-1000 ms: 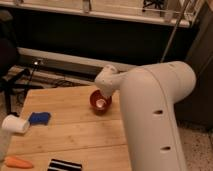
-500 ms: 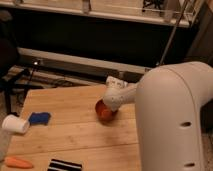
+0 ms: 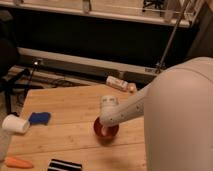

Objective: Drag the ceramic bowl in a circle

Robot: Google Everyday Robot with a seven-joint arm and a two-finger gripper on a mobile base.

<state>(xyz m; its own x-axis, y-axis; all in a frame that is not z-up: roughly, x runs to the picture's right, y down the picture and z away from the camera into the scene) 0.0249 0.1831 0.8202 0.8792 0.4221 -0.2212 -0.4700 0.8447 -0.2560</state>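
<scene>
behind the bench [image 3: 65,107] you have a dark wall with a pale ledge running along it and cables trailing on the floor below. your bench is light wood planks, and the ceramic bowl [image 3: 98,131] sits toward its right edge, nearer the front than the back. only the left rim and part of the orange-red wall show, since the arm's white wrist covers the rest. your gripper [image 3: 106,129] reaches down into the bowl from the right, its tip inside the rim; you cannot tell from this view whether it is released or clenched, because the wrist hides it. the big white arm [image 3: 175,115] fills the right side of the view and hides the bench's right edge.

at the left edge you have a white cup [image 3: 15,124] lying on its side, open end toward the left. just beside it, to the right, lies a blue cloth-like thing [image 3: 39,118]. at the front left corner lies a carrot [image 3: 18,162], and near the front edge a black-and-white striped object [image 3: 64,165]. well apart from all these, on the bench at the back edge, lies a pale bottle-like object [image 3: 120,84].
</scene>
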